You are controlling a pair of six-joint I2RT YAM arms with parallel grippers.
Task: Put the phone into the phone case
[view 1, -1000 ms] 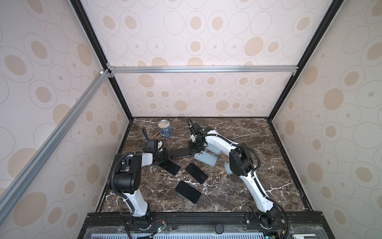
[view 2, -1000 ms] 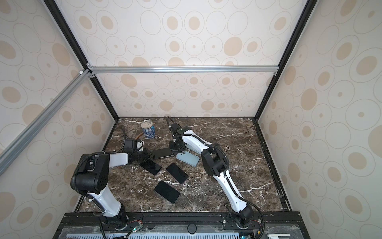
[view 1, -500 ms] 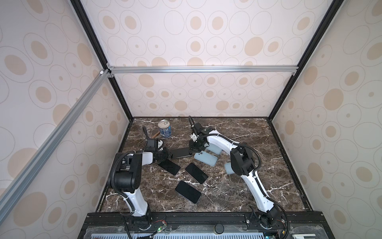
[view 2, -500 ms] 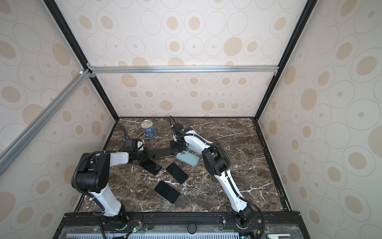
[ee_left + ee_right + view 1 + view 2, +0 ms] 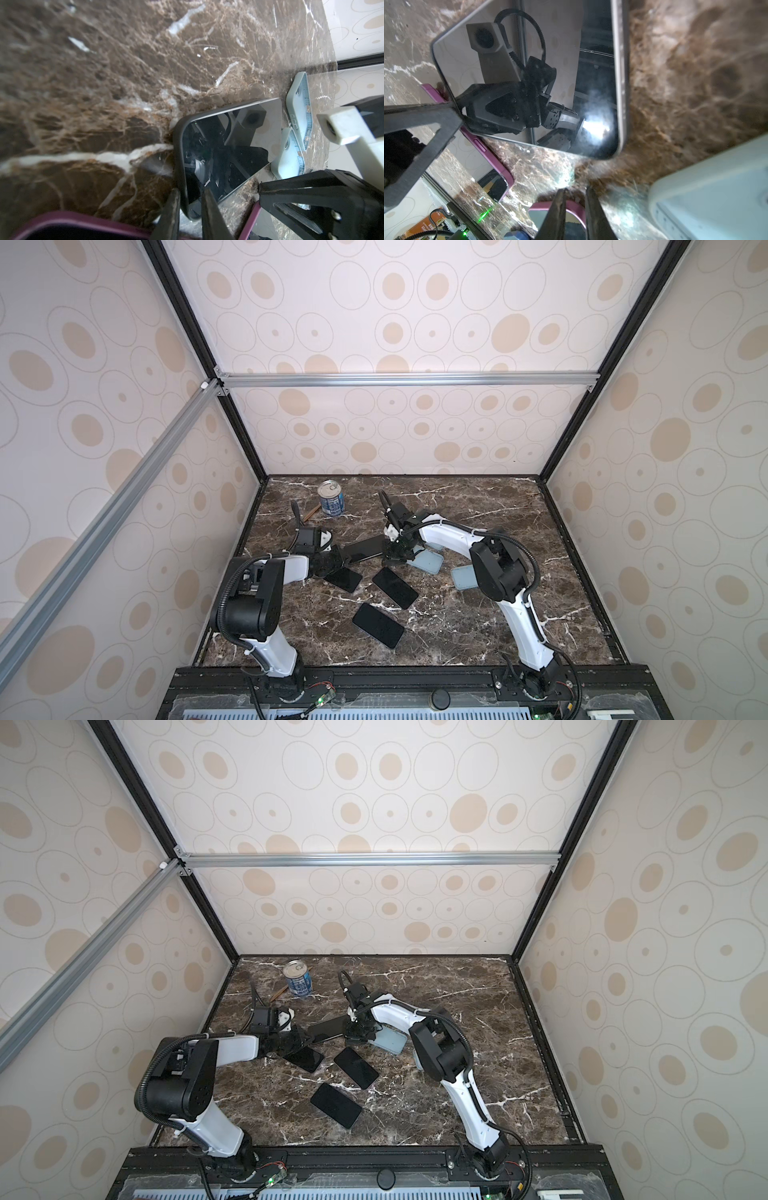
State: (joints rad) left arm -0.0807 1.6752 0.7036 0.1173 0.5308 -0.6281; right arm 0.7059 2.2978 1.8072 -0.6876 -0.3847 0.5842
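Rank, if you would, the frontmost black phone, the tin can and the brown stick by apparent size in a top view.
1. frontmost black phone, clearly largest, though also nearest the camera.
2. tin can.
3. brown stick, a thin sliver beside the can.

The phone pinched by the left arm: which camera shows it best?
The right wrist view: the phone fills much of the frame, glossy screen and rim plain. The left wrist view shows the left fingers clamped on its corner. In both top views it is small and dark between the two arms.
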